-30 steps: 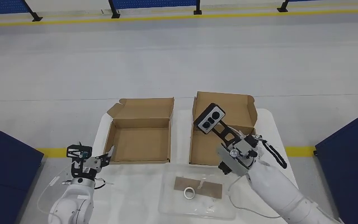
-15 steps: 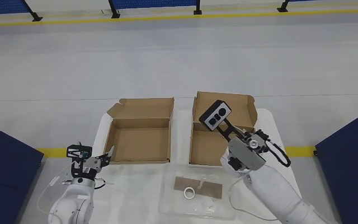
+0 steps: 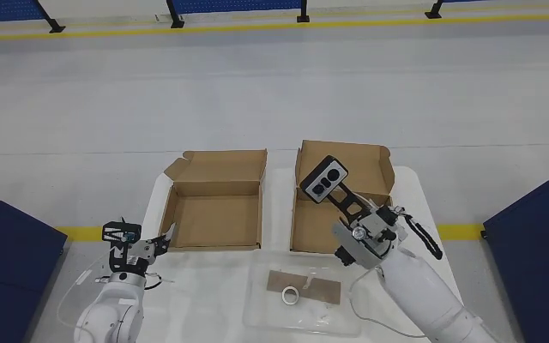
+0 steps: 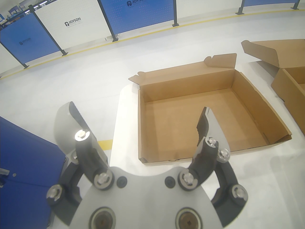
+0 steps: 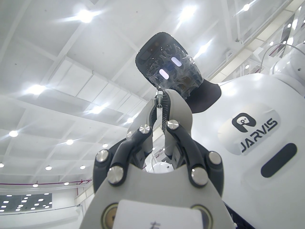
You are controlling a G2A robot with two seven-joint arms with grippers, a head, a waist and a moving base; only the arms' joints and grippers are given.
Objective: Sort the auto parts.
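glossy white arms [image 3: 420, 291] and torso [image 5: 257, 91] with a black neck [image 5: 207, 98], left gripper [image 4: 138, 110] and right gripper [image 5: 160, 101] are grey with black linkages [image 5: 133, 144] and shiny silver screws [image 5: 102, 156].

White table [image 3: 206, 270], rounded corners, standing on pale grey floor [image 3: 257, 94]. Far yellow line [image 3: 257, 26] runs across the floor well behind the table, past the feet of a screen row. Near yellow line [image 3: 81, 232] shows on the floor at both sides of the table. Dark blue panels [image 3: 26, 257] flank the table, one each side (bases in view, tops cut off). Blue screens [image 4: 133, 3] alternate with white screens [image 4: 71, 22], separated by black posts [image 4: 174, 1]. Overhead: white panelled ceiling [image 5: 47, 72], bright lamps [image 5: 84, 16] scattered over it.
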